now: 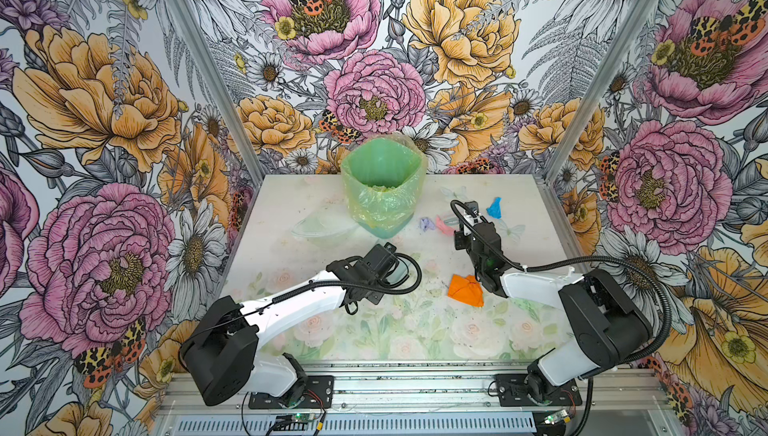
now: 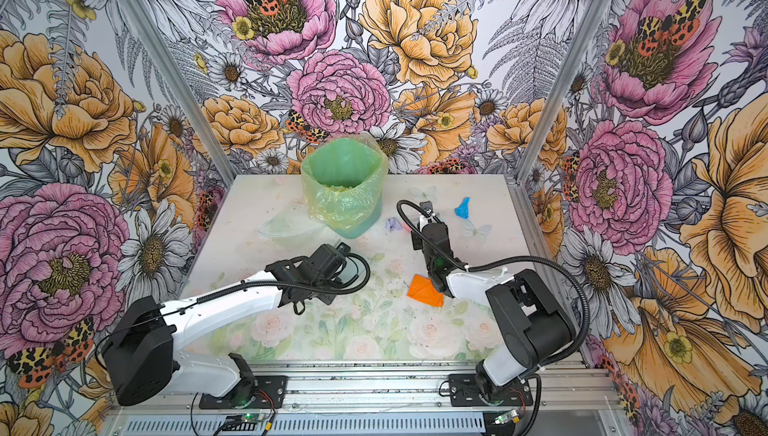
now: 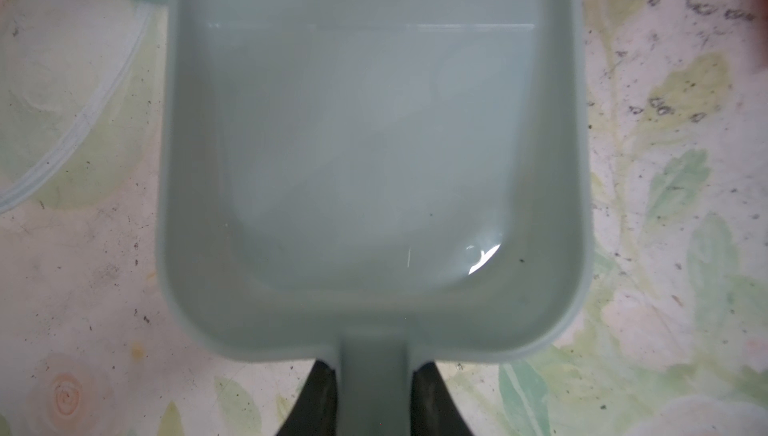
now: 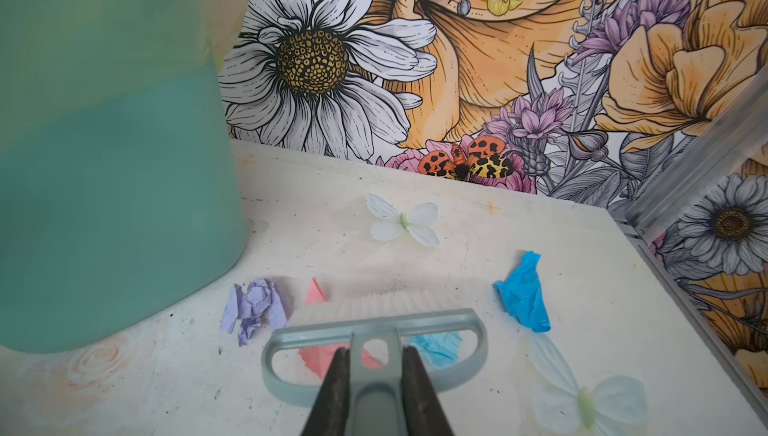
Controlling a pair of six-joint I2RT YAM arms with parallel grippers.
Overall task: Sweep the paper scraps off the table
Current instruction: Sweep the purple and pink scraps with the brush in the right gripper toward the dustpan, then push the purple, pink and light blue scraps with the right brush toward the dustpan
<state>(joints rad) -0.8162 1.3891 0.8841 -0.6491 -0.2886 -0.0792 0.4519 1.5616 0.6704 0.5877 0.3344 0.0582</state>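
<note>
One table carries one green bag-lined bin at its far middle, and two arms work in front of it. The left arm stretches low from the near left corner toward the centre, wrist bent, and stops just short of the bin. The right arm reaches along the right side to a spot beside the bin, its wrist angled down toward the back wall. The left gripper is clamped on the handle of the single dustpan, whose mouth faces the bin's base. The right gripper pinches the handle of the single brush, bristles held above the table. Five paper scraps lie on the table: the orange scrap by the right forearm, then the blue scrap beside the brush, the lilac scrap between brush and bin, and the pink scrap and pale blue scrap under the brush frame
</note>
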